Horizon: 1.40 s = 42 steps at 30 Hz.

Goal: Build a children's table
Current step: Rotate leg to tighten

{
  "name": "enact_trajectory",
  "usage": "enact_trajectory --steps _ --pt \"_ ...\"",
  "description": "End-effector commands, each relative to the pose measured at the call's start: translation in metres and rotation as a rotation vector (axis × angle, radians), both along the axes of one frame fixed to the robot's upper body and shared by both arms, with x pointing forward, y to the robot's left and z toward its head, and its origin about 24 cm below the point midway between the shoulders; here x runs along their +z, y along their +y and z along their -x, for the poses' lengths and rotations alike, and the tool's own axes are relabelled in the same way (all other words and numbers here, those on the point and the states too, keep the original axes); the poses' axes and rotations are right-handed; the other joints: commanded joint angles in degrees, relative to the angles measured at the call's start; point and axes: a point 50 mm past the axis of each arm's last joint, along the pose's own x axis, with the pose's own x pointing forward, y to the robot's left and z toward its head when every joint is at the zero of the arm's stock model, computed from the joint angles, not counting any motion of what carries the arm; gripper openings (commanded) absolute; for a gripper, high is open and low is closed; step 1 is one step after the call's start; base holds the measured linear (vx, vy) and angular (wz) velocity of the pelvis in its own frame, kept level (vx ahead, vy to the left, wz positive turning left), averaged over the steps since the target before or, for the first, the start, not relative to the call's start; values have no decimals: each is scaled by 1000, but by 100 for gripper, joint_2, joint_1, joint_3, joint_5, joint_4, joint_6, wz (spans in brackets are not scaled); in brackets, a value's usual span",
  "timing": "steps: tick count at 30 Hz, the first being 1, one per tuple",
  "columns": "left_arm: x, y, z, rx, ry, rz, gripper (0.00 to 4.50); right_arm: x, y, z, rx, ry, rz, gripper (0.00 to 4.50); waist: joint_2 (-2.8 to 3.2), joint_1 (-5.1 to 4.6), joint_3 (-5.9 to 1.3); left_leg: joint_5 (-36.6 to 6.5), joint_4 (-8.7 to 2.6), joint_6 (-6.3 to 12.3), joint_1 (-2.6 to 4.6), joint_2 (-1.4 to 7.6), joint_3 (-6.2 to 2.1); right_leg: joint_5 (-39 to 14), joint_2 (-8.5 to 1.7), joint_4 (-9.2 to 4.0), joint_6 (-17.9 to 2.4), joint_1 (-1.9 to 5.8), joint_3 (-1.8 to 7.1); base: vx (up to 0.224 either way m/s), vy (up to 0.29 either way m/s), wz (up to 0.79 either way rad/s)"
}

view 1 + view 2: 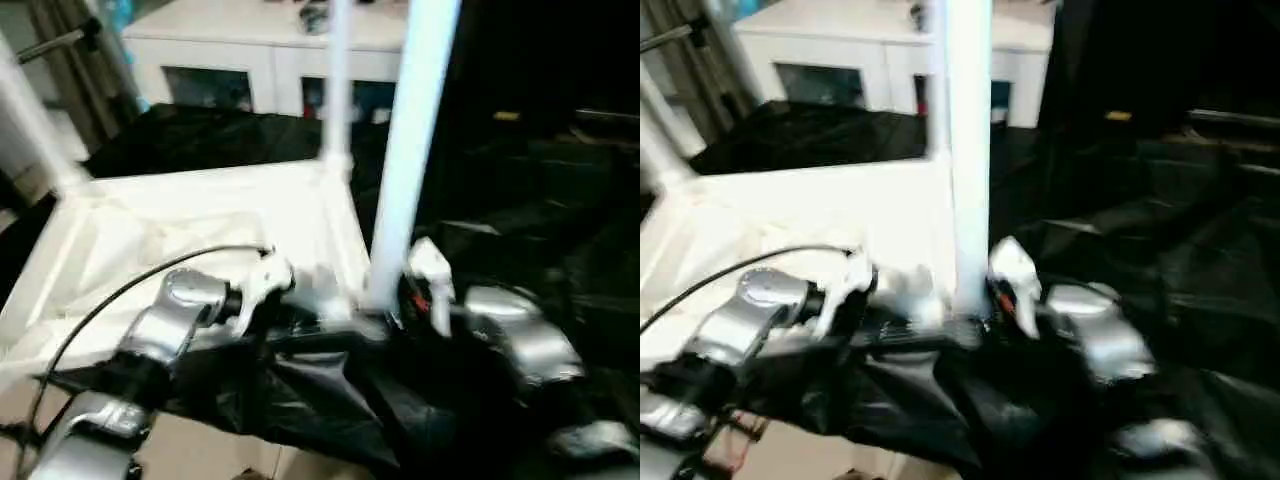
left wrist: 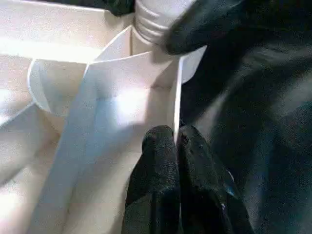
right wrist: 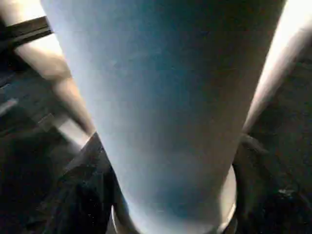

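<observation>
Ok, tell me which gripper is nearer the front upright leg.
Right. The right gripper sits against the base of the front leg; the left gripper is pinched shut on the tabletop's thin rim beside that corner socket.

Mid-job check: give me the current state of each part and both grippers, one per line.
tabletop: upside down, ribbed underside up, lying on black sheet.
near leg: upright in near corner socket.
far leg: upright in far corner socket.
left-side leg: standing in its corner, leaning.
left gripper: shut on tabletop's thin edge wall.
right gripper: at near leg's base; grip unclear.
</observation>
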Motion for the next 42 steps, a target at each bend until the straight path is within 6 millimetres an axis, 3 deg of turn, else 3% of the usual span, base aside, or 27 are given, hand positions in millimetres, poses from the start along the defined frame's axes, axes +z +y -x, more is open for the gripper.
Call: enact_trajectory --steps 1,3,4,5,8,9,11,12,13,14,15,17,21,25,30,31,34,42 --pt "12 -26 -15 103 -71 53 0 -26 18 3 -129 111 23 272 -47 -45 -270 -1943 -482 -143 117 45 8 -2043 -174 -498 -1023 166 117 0 0 0" --pt "12 -31 -17 128 -77 50 0 -28 24 2 -163 120 16 272 -64 -53 -272 -2054 -476 -152 134 25 -3 -2210 -179 -511 -982 171 103 0 0 0" --pt "13 -37 -19 146 -83 54 0 -28 31 1 -187 120 14 272 1 -65 -280 -2093 -477 -160 131 27 -2 -2218 -177 -537 -948 164 109 0 0 0" --pt "13 -40 -20 153 -84 58 0 -29 34 0 -192 117 15 272 6 -63 -287 -2062 -475 -160 123 26 -9 -2158 -184 -526 -953 171 106 0 0 0" --pt "16 -53 -18 137 -86 88 0 -27 50 2 -155 78 7 272 -16 -44 -292 -2081 -474 -92 121 25 -4 -2147 -180 -540 -932 172 100 0 0 0" --pt "17 -57 -16 112 -85 95 0 -25 54 2 -139 72 -18 307 -10 -40 -296 -2065 -475 -72 117 26 -5 -2127 -182 -538 -933 177 100 0 0 0" --pt "16 -60 -10 36 -87 102 0 -23 55 2 -118 86 -52 328 -2 -42 -303 -1985 -483 -36 93 32 -11 -1988 -178 -524 -953 191 98 0 0 0" --pt "15 -59 -8 8 -82 104 0 -22 54 2 -104 89 -56 344 4 -44 -307 -1943 -490 -25 83 37 -12 -1860 -173 -511 -988 202 95 0 0 0" --pt "15 -59 -6 -11 -80 102 0 -21 53 1 -95 86 -54 346 -48 -52 -309 -1915 -486 -8 81 40 -4 -1797 -169 -512 -1003 202 96 0 0 0" --pt "14 -56 -3 -47 -72 99 0 -19 50 1 -67 76 -50 351 -14 -41 -316 -1856 -485 18 87 47 -7 -1678 -176 -492 -1055 208 98 0 0 0" --pt "13 -51 4 -110 -58 96 0 -13 44 2 8 53 -40 362 -45 -41 -326 -1794 -484 58 71 55 -9 -1542 -176 -478 -1091 231 93 0 0 0" --pt "13 -48 6 -135 -47 96 0 -11 41 3 47 45 -36 388 -22 -45 -340 -1566 -462 138 44 57 3 -1220 -178 -434 -1173 248 95 0 0 0" --pt "10 -34 14 -212 -26 66 0 -2 23 11 218 29 -13 388 -20 -11 -373 -1069 -396 346 51 63 29 -350 -153 -347 -1437 281 76 0 0 0" --pt "12 -22 20 -284 -2 59 0 5 5 19 372 55 17 388 -11 52 -387 -911 -351 542 78 79 59 20 -140 -305 -1579 274 73 0 0 0" --pt "14 -10 24 -349 22 37 0 8 -9 29 513 86 74 388 -28 118 -351 -1175 -379 474 95 99 66 -519 -164 -338 -1578 257 85 0 0 0" --pt "15 -7 25 -367 35 26 0 8 -10 29 525 88 78 388 -58 129 -337 -1278 -391 422 96 103 67 -703 -166 -356 -1546 247 92 0 0 0" --pt "17 -5 28 -395 59 32 0 9 -9 31 563 102 83 374 -45 151 -324 -1470 -419 262 125 112 59 -1062 -173 -379 -1459 224 109 0 0 0" --pt "18 -4 29 -409 75 37 0 6 -4 37 599 113 83 308 -45 152 -337 -1336 -411 229 99 93 50 -895 -166 -358 -1438 240 110 0 0 0"
